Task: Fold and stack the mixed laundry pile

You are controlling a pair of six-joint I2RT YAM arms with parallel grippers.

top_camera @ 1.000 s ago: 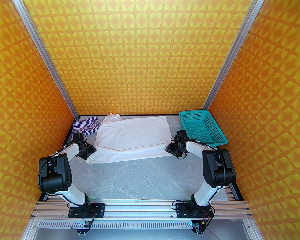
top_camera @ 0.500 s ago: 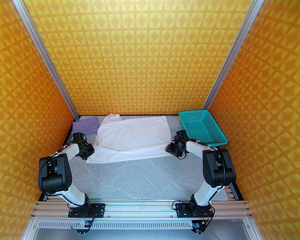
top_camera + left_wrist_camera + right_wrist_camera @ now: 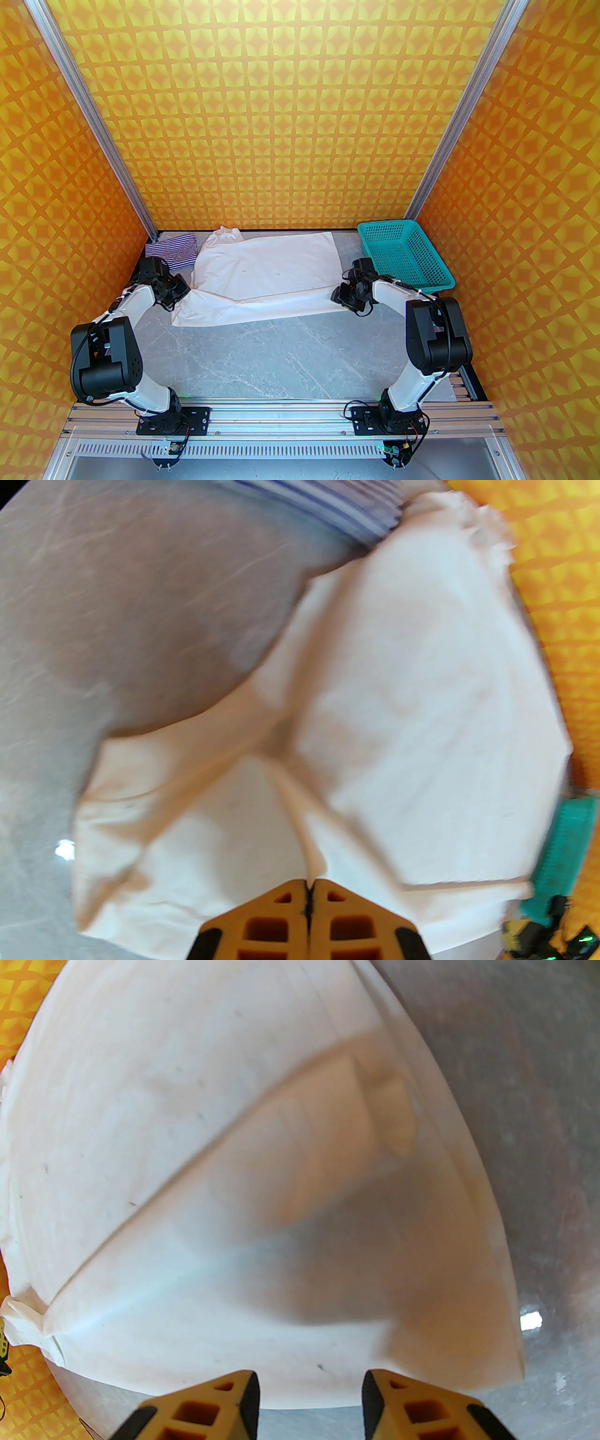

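Nearest lies bare grey table (image 3: pixel 281 356), between the two arms. Past it, the left gripper (image 3: pixel 309 888) is clamped on the near-left edge of the white cloth (image 3: pixel 267 276). Its fingertips are pressed together and a pinched ridge of fabric runs up from them. On the other side, the right gripper (image 3: pixel 309 1382) is at the cloth's near-right corner with its jaws apart and nothing between them. Its shadow falls on the fabric.

The cloth spreads across the middle of the table toward the back wall. It is partly folded, one layer lying diagonally over another, with a bunched bit at its far-left end. Just beside that end, in the far-left corner, sits the striped garment (image 3: pixel 176 251), its near edge hidden by the left wrist. In the far-right corner stands a teal basket (image 3: pixel 384 225), close behind the right wrist and apart from the cloth.

In all there are two arms, two grippers, two laundry items and one basket. Orange patterned walls close three sides.
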